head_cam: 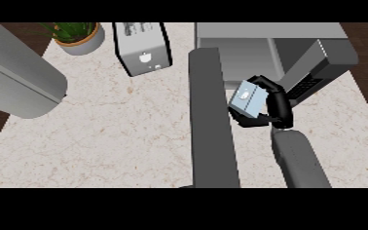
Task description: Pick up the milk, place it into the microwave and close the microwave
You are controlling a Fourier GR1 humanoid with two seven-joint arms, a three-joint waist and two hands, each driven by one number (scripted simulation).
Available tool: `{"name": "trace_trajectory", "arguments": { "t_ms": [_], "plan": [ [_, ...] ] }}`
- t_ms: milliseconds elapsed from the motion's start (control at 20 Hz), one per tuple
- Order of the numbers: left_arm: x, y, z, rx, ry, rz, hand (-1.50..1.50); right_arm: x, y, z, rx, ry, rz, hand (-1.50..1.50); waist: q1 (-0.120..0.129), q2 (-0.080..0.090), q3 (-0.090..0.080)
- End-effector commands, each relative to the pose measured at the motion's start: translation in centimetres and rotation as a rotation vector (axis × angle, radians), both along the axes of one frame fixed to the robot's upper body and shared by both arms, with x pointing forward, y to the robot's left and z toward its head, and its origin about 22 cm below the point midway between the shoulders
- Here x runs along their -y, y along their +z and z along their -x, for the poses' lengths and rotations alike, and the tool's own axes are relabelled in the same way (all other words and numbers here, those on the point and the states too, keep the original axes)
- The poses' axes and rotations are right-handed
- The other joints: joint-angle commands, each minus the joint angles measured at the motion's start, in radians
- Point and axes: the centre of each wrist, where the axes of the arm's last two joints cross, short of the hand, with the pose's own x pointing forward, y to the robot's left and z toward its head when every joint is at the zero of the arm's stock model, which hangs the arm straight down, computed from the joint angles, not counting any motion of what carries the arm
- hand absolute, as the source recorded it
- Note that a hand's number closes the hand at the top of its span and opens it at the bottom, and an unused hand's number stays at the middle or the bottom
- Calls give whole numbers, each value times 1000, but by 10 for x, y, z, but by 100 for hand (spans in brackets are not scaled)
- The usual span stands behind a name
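1. Head view: the right hand (277,108) has its fingers curled round the milk (248,99), a pale blue carton (tilted), held above the counter (108,126) just before the open microwave (248,61).
2. The microwave door (212,122) stands swung out, left of the carton.
3. A toaster (142,48) and potted plant (78,36) sit far left; the left hand is unseen.

No text or label can be read.

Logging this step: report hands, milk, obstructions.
Right hand fingers curled round milk, lifted before open microwave. Left hand out of view. Microwave door swung open beside the milk; nothing blocking the opening.
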Motion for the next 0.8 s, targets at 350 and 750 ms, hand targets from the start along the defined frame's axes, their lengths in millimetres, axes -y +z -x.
{"name": "trace_trajectory", "arguments": {
  "t_ms": [350,750],
  "plan": [
    [-10,-6,12,-12,-18,-12,-150,-29,40,-69,-18,-110,239,150,25,6,0],
    [5,-3,-21,1,-57,-4,-150,-38,45,-91,-23,-237,339,150,60,30,3]
  ]
}}
